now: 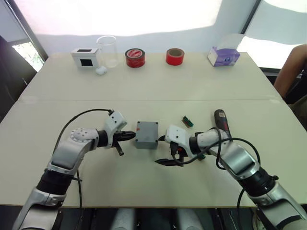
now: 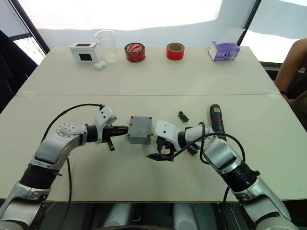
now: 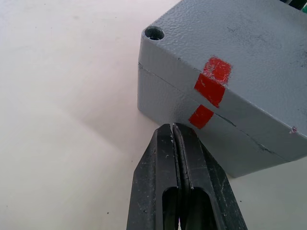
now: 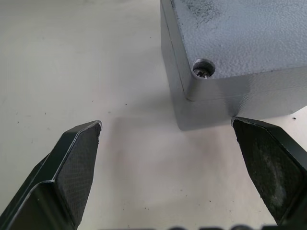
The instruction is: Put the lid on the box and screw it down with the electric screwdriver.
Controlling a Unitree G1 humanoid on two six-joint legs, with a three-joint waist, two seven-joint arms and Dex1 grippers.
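The right gripper (image 1: 164, 151) gapes beside the grey metal lid (image 3: 249, 43) seated on its box (image 1: 146, 134); the left gripper (image 1: 128, 136), pinched shut, likely braces the opposite wall.

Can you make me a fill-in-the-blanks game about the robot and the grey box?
1. The shallow square grey lid already sits on the ___.
2. The left end effector is ___.
3. The right end effector is ___.
4. The long black electric screwdriver lies on the pale ___.

Missing words: box; shut; open; table
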